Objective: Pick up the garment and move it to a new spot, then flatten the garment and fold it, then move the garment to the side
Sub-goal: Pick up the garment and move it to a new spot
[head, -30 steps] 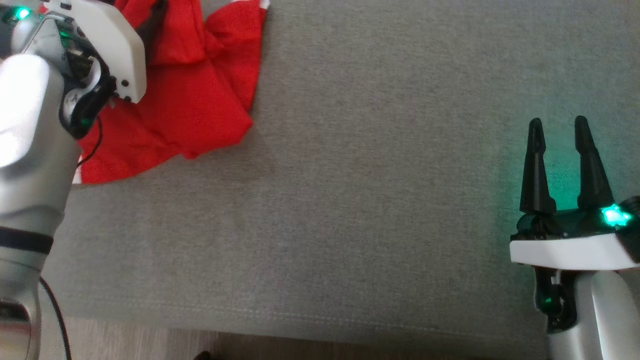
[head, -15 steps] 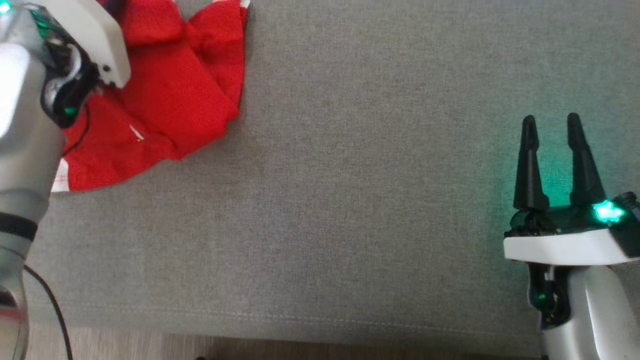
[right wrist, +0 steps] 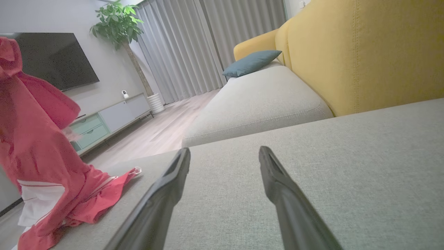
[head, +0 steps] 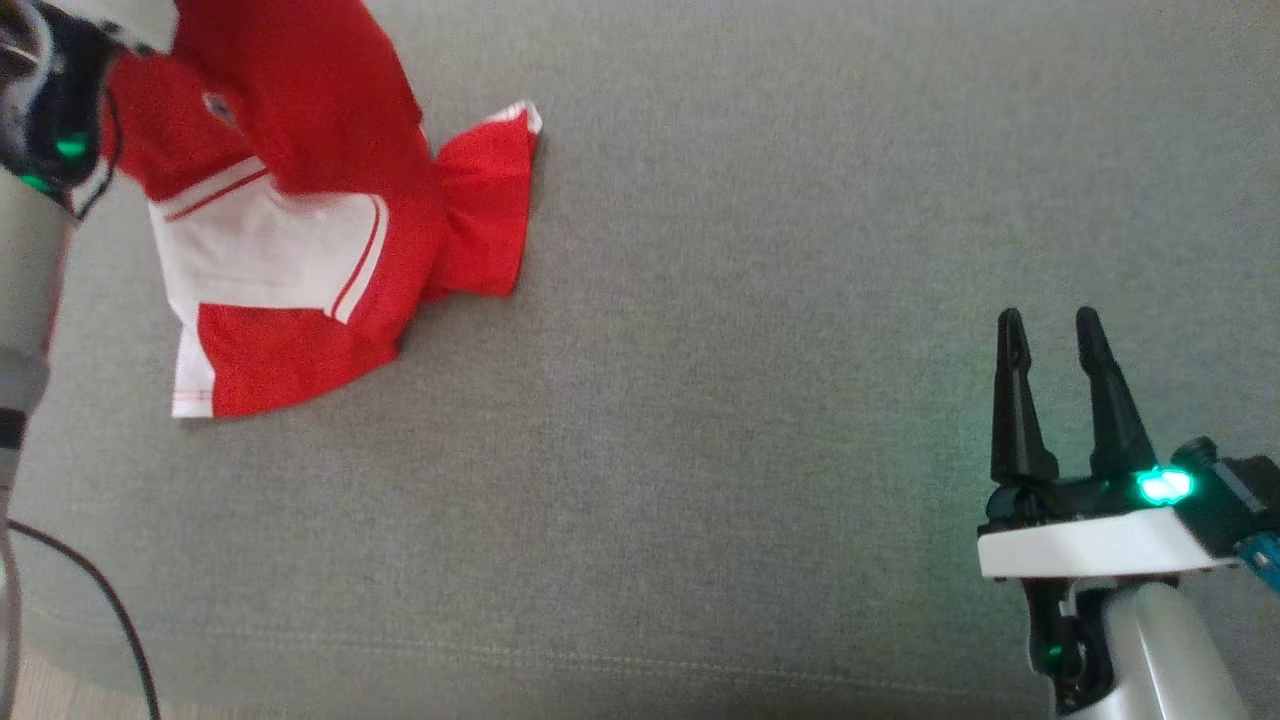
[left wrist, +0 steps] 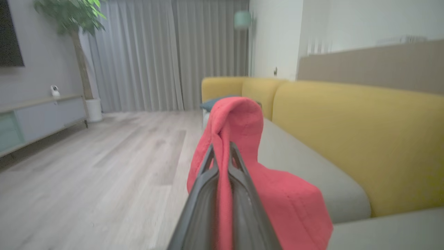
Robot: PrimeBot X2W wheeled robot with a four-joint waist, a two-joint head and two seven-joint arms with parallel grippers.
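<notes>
- Hanging from the left tool (left wrist: 221,147), the red garment (head: 300,250) with white panels is lifted at its upper part. Its lower hem and one sleeve lie on the grey sofa seat (head: 750,350) at the robot's left.
- The left tool's two fingers are pressed together on a fold of the red cloth, which bunches above the tips and drapes down beside them.
- The right tool (head: 1045,322) hovers well apart from the garment, at the robot's right, its fingers spread with nothing between them, over bare seat fabric.
- Behind the seat stands a yellow backrest (right wrist: 364,52); a blue pillow (right wrist: 251,62) lies on the further cushion.
- Beyond the sofa are a wooden floor (left wrist: 104,173), grey curtains (left wrist: 156,52), a potted plant (right wrist: 118,21) and a dark television (right wrist: 55,59).
</notes>
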